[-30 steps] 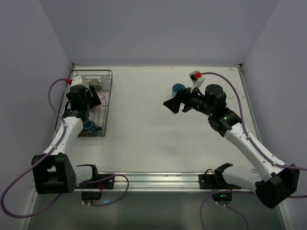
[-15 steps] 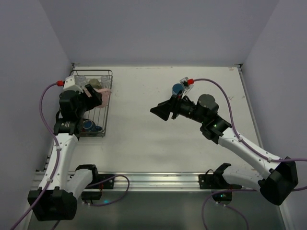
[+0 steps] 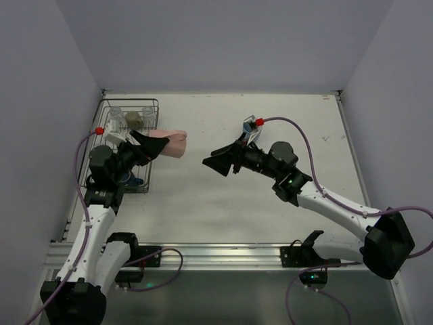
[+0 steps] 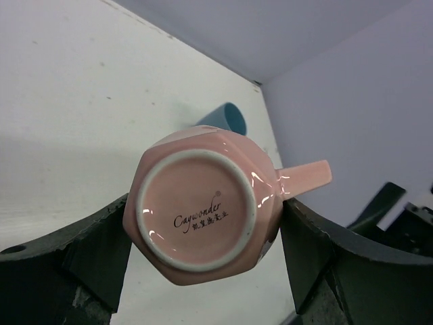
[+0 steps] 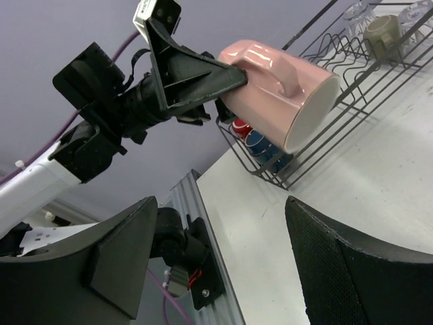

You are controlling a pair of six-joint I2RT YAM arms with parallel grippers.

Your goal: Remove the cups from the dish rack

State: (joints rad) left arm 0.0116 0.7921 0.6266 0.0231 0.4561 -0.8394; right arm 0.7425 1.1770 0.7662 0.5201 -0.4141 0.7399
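Note:
My left gripper [image 3: 160,143] is shut on the base of a pale pink mug [image 3: 174,144], held on its side in the air just right of the dish rack [image 3: 156,112]. The mug's underside [image 4: 196,206] fills the left wrist view between the fingers. My right gripper [image 3: 219,161] stands open and empty a short way right of the mug, facing it [image 5: 277,95]. In the rack are clear glasses [image 3: 115,112], a beige mug [image 3: 133,120], a red mug [image 5: 238,127] and a dark blue cup [image 5: 260,143]. A light blue tumbler [image 4: 226,118] stands on the table beyond.
The rack [image 5: 338,54] sits at the table's far left, close to the left wall. Purple cables loop off both arms. A metal rail [image 3: 216,254] runs along the near edge between the arm bases.
The left arm has lifted the pink mug out of the rack and swung it right. The right arm has moved left, away from the blue tumbler and toward the mug.

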